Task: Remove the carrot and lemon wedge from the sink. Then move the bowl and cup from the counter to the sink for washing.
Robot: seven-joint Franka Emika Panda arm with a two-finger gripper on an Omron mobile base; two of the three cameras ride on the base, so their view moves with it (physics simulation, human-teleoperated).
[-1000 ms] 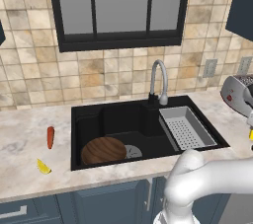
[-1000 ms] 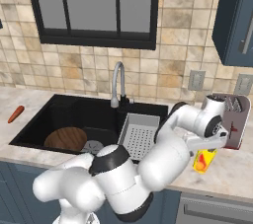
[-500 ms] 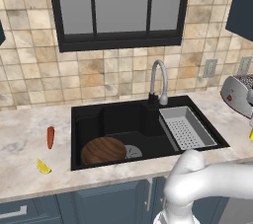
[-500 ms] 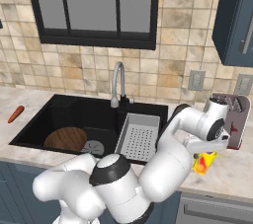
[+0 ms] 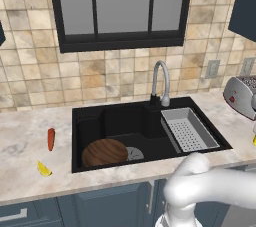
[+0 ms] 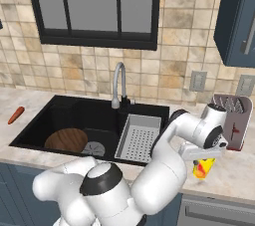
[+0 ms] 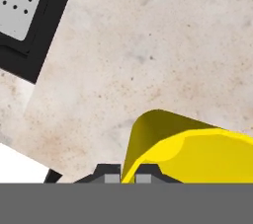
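the cup [image 6: 203,167] hangs tilted just over the counter [image 6: 234,175] right of the sink [image 5: 90,121], just in front of the toaster [image 6: 230,119]. the gripper [image 7: 121,174] has its fingers pinched on the cup's rim wall, one inside and one outside. the bowl [image 5: 104,152] already lies in the sink by the drain; the carrot [image 5: 50,139] and lemon wedge [image 5: 43,169] rest on the counter left of the sink. risk: such a thin rim hold may let the cup swing or slip when carried, and it could knock the sink's tray [image 5: 187,128]
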